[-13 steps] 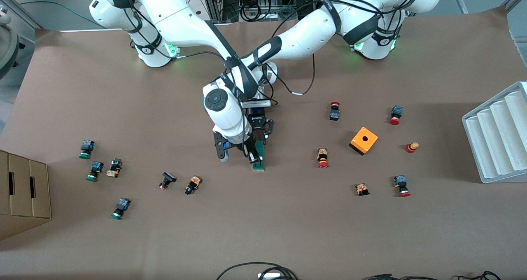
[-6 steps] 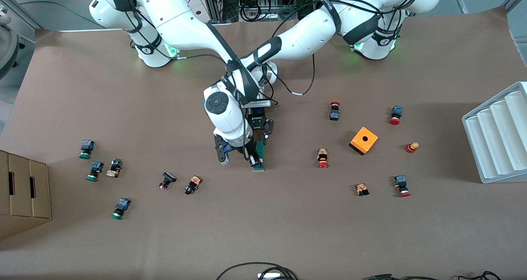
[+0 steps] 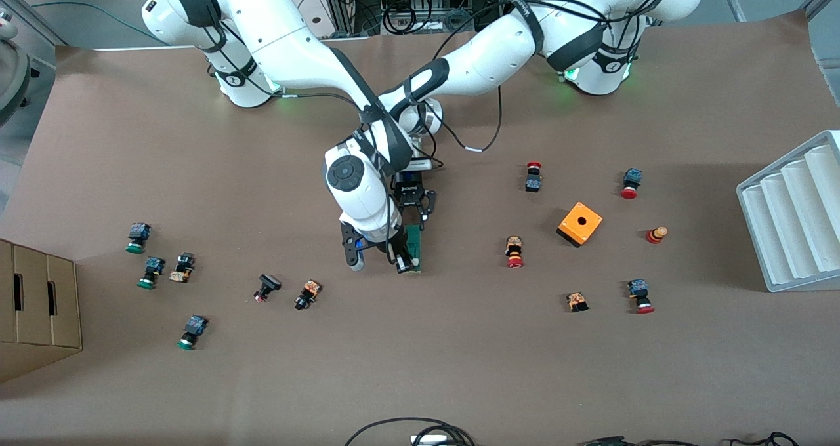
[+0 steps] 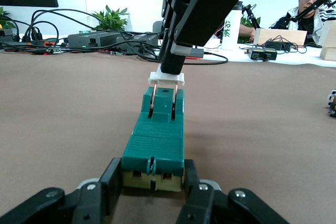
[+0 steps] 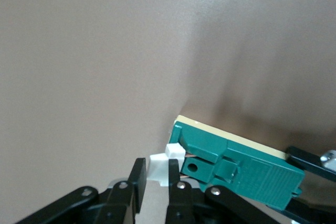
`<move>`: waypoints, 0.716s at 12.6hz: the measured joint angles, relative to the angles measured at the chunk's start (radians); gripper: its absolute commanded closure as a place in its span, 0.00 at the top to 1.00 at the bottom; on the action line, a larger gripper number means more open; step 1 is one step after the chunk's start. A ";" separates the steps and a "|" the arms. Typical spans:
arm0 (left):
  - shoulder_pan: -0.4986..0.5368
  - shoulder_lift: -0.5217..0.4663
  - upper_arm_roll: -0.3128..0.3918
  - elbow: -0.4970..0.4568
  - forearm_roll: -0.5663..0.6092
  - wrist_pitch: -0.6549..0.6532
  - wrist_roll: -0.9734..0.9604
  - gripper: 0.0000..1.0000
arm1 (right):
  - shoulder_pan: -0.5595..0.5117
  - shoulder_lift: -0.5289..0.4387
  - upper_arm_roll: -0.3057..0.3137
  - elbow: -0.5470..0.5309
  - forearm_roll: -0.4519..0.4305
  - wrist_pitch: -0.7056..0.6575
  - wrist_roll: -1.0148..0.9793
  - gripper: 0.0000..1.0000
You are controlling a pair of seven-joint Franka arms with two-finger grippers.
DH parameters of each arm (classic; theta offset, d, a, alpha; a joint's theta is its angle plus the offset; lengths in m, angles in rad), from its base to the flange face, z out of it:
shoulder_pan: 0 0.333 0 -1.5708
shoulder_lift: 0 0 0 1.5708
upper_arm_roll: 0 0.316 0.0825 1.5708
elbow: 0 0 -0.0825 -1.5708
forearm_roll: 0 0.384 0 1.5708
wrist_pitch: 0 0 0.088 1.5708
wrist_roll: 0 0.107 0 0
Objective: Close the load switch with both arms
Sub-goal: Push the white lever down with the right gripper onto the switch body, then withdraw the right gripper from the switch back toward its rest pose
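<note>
The green load switch (image 3: 414, 248) lies mid-table, lengthways toward the front camera. My left gripper (image 3: 415, 222) is shut on its end nearer the robot bases. In the left wrist view the gripper (image 4: 152, 171) has a finger on each side of the switch (image 4: 157, 137). My right gripper (image 3: 401, 260) reaches down at the end nearer the front camera. Its fingers (image 5: 139, 174) are shut on the white piece (image 5: 158, 162), which stands raised off the green body (image 5: 247, 174) on two thin metal blades. The left wrist view shows that grip on the white piece (image 4: 167, 77).
An orange box with a hole (image 3: 580, 223) and several red-capped push buttons (image 3: 514, 251) lie toward the left arm's end. Several green-capped buttons (image 3: 151, 272) lie toward the right arm's end. A white ribbed rack (image 3: 794, 210) and a cardboard box (image 3: 36, 308) stand at the table's ends.
My right hand has shifted a little toward the front camera while still gripping the white piece. The left gripper and the switch's base have stayed put.
</note>
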 measured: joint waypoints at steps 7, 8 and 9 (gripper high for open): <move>0.000 0.000 0.000 0.000 0.000 0.000 0.000 0.55 | -0.013 0.047 0.000 0.045 0.000 0.000 -0.001 0.25; 0.000 0.000 0.000 0.000 0.000 0.000 0.000 0.55 | -0.013 0.048 0.000 0.046 0.000 0.000 -0.001 0.27; 0.000 0.000 0.000 0.000 0.001 0.000 0.000 0.55 | -0.014 0.048 0.000 0.047 0.000 0.000 -0.001 0.49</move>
